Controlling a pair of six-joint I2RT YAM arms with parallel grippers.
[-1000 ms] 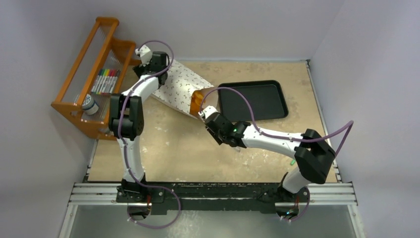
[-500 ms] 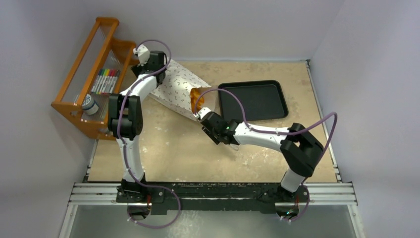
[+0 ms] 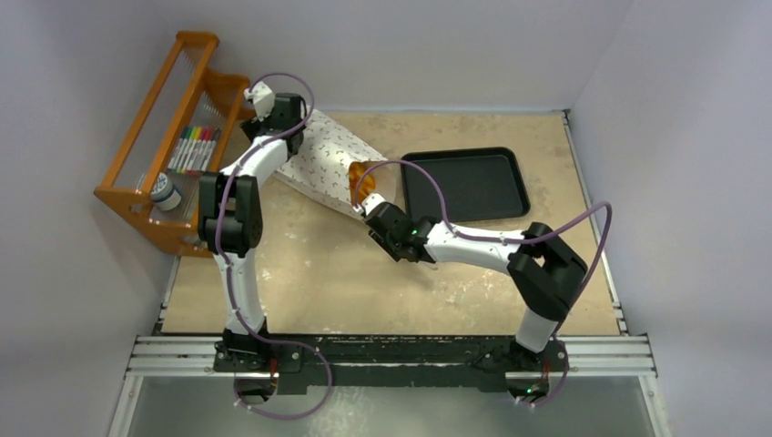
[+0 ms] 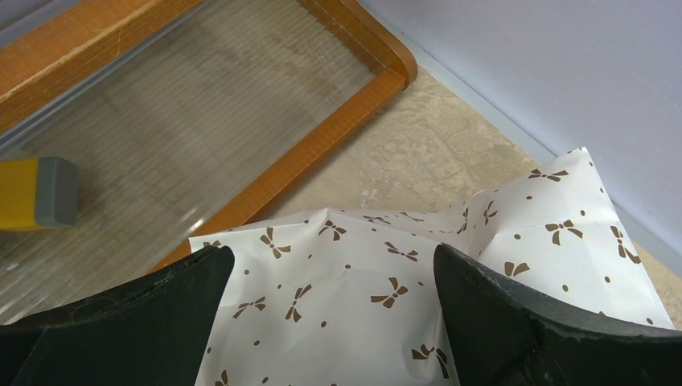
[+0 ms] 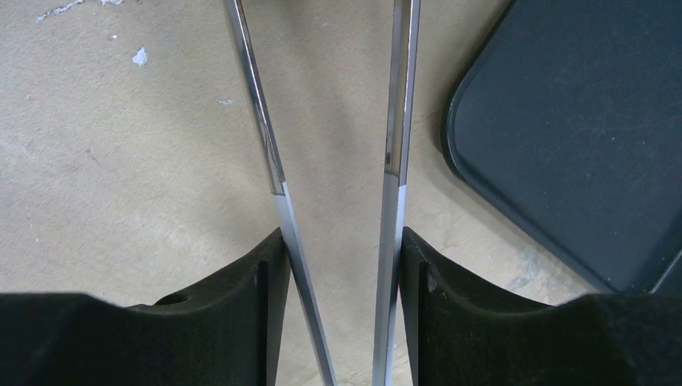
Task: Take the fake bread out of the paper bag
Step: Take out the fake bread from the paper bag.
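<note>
The white paper bag (image 3: 326,157), printed with small brown bows, lies at the back left of the table with its mouth facing right. Something orange-brown, the fake bread (image 3: 362,176), shows at the mouth. My left gripper (image 3: 293,129) is over the bag's closed far end. In the left wrist view its jaws (image 4: 331,254) stand wide apart with the bag paper (image 4: 386,273) between and under them. My right gripper (image 3: 371,211) is just in front of the bag's mouth. In the right wrist view it (image 5: 342,235) is part open around a pair of metal tongs (image 5: 261,129).
A black tray (image 3: 464,185) lies to the right of the bag and shows in the right wrist view (image 5: 579,121). An orange wooden rack (image 3: 173,146) with markers stands at the left wall, just left of the bag (image 4: 322,133). A yellow marker (image 4: 32,193) lies in it.
My right arm has moved slightly left and down, with the tongs still at the bag's mouth. The bag's mouth has shifted slightly back and left. The left gripper has barely moved.
</note>
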